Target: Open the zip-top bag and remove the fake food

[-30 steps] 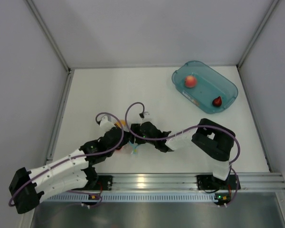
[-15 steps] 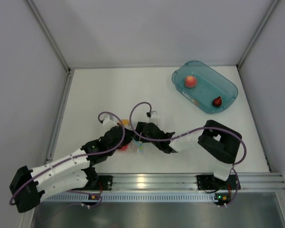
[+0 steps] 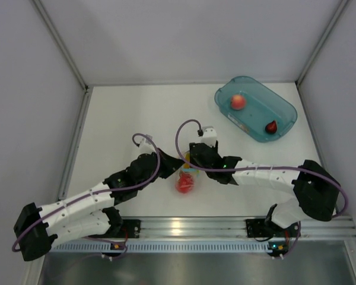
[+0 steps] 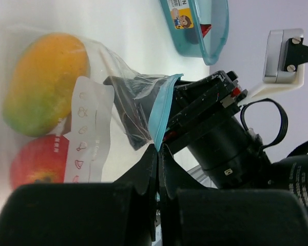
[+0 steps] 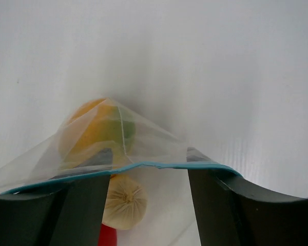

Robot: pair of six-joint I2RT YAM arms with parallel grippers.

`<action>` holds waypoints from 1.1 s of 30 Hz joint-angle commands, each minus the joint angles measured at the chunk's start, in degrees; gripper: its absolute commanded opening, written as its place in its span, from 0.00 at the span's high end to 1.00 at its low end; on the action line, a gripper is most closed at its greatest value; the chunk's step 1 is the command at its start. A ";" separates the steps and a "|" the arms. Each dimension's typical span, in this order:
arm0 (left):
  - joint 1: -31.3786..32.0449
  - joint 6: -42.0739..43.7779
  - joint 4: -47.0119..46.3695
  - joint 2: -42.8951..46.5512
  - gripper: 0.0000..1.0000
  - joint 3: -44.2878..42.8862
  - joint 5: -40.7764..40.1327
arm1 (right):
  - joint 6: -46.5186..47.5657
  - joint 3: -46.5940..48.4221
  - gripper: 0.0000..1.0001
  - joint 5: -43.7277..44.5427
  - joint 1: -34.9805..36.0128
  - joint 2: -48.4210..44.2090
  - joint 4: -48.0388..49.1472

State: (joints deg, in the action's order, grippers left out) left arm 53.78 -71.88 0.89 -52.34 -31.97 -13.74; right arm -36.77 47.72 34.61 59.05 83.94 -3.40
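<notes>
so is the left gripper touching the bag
Touching: the left wrist view shows the left gripper shut on the bag at its blue zip edge.

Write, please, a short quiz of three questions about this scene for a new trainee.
1. True or false: the left gripper is shut on the blue zip edge of the zip-top bag.
2. How many pieces of fake food lie in the teal tub? A) none B) two C) four
3. Fill in: the fingers of the right gripper stand ___ (together or apart).
Key: 1 true; 2 B; 3 apart.
</notes>
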 commanded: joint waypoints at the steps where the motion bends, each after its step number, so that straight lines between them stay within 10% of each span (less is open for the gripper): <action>1: 0.27 0.33 -4.31 1.10 1.00 0.06 -0.15 | 6.62 3.77 0.39 1.26 -2.27 -3.26 -10.65; 9: 0.19 1.74 -1.06 -2.07 1.00 4.45 -6.38 | 8.04 3.96 0.45 -13.59 -1.74 -2.38 -12.25; 33: 0.19 1.74 2.63 -3.47 1.00 6.65 -9.29 | -0.40 3.78 0.56 -19.06 1.69 7.11 7.09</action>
State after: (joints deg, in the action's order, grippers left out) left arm 53.95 -70.35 3.62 -55.88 -25.96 -21.98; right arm -35.18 49.60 14.68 59.96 89.23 -1.78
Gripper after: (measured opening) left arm 0.020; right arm 0.446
